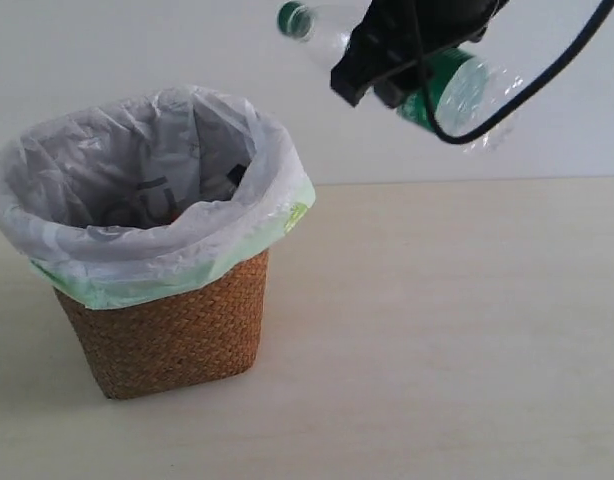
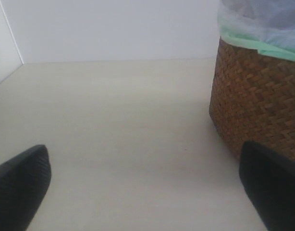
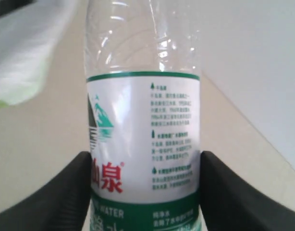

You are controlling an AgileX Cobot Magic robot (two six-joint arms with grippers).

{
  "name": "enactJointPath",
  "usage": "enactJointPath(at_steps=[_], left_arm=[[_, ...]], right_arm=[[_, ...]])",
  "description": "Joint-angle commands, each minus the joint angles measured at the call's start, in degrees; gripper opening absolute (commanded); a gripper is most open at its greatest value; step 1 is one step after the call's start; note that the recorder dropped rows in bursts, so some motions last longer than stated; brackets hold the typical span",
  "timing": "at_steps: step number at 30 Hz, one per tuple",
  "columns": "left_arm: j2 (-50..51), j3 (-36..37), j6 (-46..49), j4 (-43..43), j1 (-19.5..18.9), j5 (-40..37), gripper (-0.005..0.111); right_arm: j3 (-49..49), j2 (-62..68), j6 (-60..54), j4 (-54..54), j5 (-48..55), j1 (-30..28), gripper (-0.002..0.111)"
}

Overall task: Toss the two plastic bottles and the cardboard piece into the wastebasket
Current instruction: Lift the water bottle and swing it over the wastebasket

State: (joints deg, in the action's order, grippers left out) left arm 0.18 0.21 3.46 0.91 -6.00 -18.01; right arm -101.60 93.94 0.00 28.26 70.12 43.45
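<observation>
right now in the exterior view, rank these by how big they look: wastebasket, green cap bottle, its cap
1. wastebasket, clearly the largest
2. green cap bottle, partly hidden
3. bottle cap, the smallest

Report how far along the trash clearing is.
Done: unclear; something dark lies inside the lined wastebasket, but I cannot identify it. In hand: the right tool holds the green-capped bottle in the air, not yet dropped. Left: releasing it into the wastebasket. The left tool is open and empty.
</observation>
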Motion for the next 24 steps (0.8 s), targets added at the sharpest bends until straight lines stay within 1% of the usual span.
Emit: enactJointPath(at_steps=[1, 4, 5, 7, 11, 13, 14, 18, 19, 21, 24], left_arm=[[-0.18, -0.21, -0.50, 0.12, -0.14, 0.42, 0.108], [-0.18, -0.21, -0.50, 0.12, -0.14, 0.42, 0.108], [-0.18, -0.21, -0.50, 0.12, -0.14, 0.42, 0.108], [-0.18, -0.21, -0.50, 0.12, -0.14, 0.42, 0.108], [-0.18, -0.21, -0.50, 0.12, -0.14, 0.42, 0.108], [-0.18, -0.21, -0.50, 0.12, -0.14, 0.42, 0.108], [-0.18, -0.21, -0.50, 0.12, -0.14, 0.42, 0.108], [-0.18, -0.21, -0.50, 0.12, -0.14, 0.42, 0.108], [-0.18, -0.21, -0.50, 0.12, -0.14, 0.42, 0.108], [-0.18, -0.21, -0.50, 0.12, -0.14, 0.42, 0.108], [-0.18, -0.21, -0.50, 0.12, -0.14, 0.42, 0.108]], right_arm=[[0.04, -2.87, 14.47, 13.12, -0.16, -0.10, 0.000], [0.05, -3.24, 21.39, 15.63, -0.16, -0.10, 0.000], [0.05, -3.24, 21.65, 14.92, -0.16, -0.10, 0.000], [0.05, -2.38, 22.07, 9.50, -0.16, -0.10, 0.000], [0.05, 1.43, 19.45, -6.21, -0.16, -0.10, 0.000], [-0.25, 3.55, 15.33, -16.22, -0.16, -0.10, 0.000], [-1.00, 4.51, 11.12, -23.16, -1.14, -0.10, 0.000], [-5.24, 5.92, -10.88, -56.41, -9.91, -0.10, 0.000], [-5.95, 5.92, -14.78, -61.32, -12.00, -0.10, 0.000], [-7.02, 5.92, -19.91, -69.03, -15.47, -0.10, 0.000], [-7.14, 5.92, -18.76, -69.45, -17.87, -0.10, 0.000]])
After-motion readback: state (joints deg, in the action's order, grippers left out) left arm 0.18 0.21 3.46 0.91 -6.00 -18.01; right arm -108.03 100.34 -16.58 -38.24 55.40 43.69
